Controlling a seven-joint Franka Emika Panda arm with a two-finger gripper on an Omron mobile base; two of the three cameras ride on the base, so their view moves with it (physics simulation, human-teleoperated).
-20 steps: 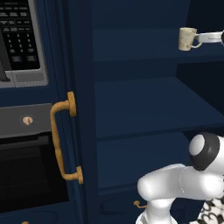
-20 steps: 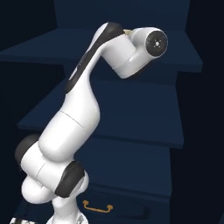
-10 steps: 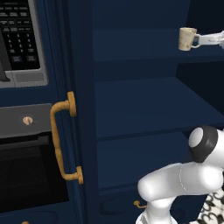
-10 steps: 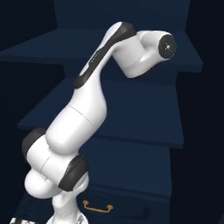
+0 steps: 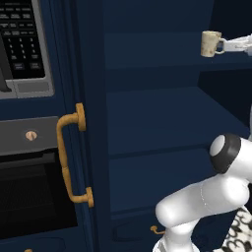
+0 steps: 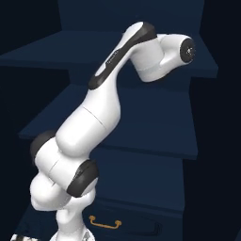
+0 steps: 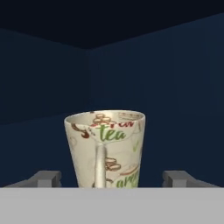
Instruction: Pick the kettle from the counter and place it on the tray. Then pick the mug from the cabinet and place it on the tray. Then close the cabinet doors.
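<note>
The cream mug (image 5: 210, 43) with printed lettering stands upright on an upper shelf inside the navy cabinet (image 5: 162, 108). My gripper (image 5: 224, 47) reaches in from the right at the mug's handle. In the hand view the mug (image 7: 107, 140) sits close ahead with its handle facing me. My gripper (image 7: 111, 179) is open, one fingertip on each side of the mug and clear of its walls. One of the cabinet doors (image 5: 91, 123) stands open at the left, showing its long brass handle (image 5: 69, 157). The kettle and the tray are out of view.
Left of the open door are a microwave keypad (image 5: 19, 44) and the black oven door (image 5: 34, 197). Below the shelves is a drawer with a small brass handle (image 6: 104, 222). My white arm (image 6: 103, 108) rises in front of the lower shelves.
My arm's upper joints have swung a little to the right and forward. The mug has stayed in place on its shelf.
</note>
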